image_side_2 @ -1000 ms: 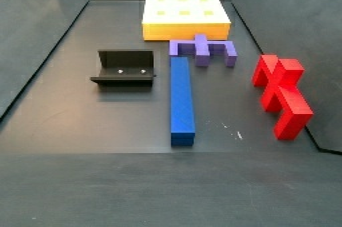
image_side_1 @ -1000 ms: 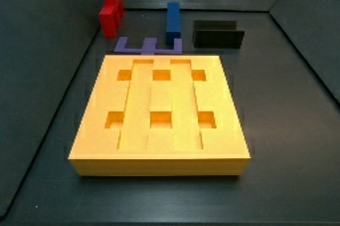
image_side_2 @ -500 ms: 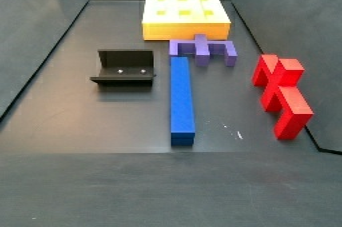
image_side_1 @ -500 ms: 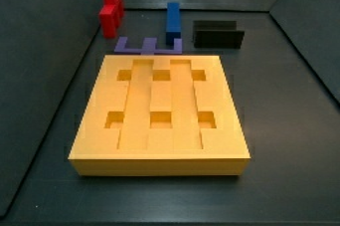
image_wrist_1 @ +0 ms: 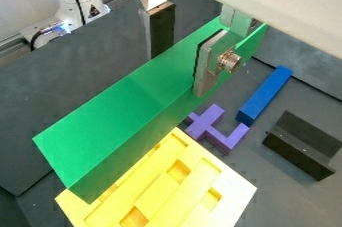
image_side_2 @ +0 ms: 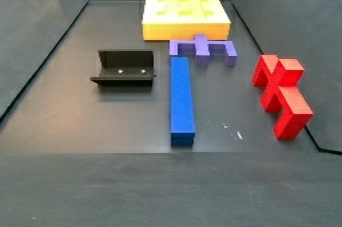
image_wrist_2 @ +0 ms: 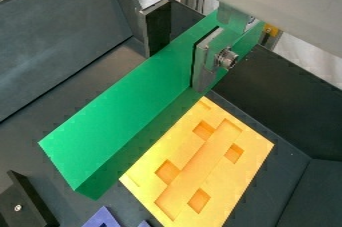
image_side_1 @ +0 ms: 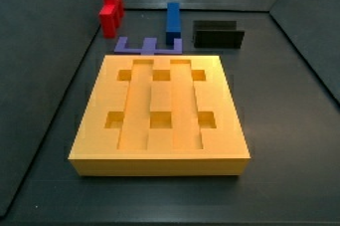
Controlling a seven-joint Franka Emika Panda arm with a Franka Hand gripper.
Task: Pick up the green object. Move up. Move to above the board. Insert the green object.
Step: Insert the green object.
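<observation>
Count: one green object [image_wrist_1: 127, 131], one board [image_side_1: 159, 113] with six square recesses, one blue bar [image_side_2: 181, 97], one red notched block [image_side_2: 282, 94], one purple comb-shaped piece [image_side_2: 203, 48], one black fixture [image_side_2: 124, 69].
Claw: the claw [image_wrist_1: 187, 46] is up in the air, its silver plates clamped on the middle of the green object, which shows in both wrist views.
Green object: held off the bench, long and flat, reaching out from the plates over the scene below; in a wrist view [image_wrist_2: 131, 111] one half hangs over the edge of the board [image_wrist_2: 201, 156].
Arm pose: wrist high above the bench, looking down; neither the arm nor the claw appears in either side view.
Wrist views only: the green object and the claw.
Side views only: the red notched block [image_side_1: 110, 11] and the whole layout, with board at one end, purple piece touching it, blue bar running away between fixture and red block.
Board: flat on the bench, recesses all bare.
</observation>
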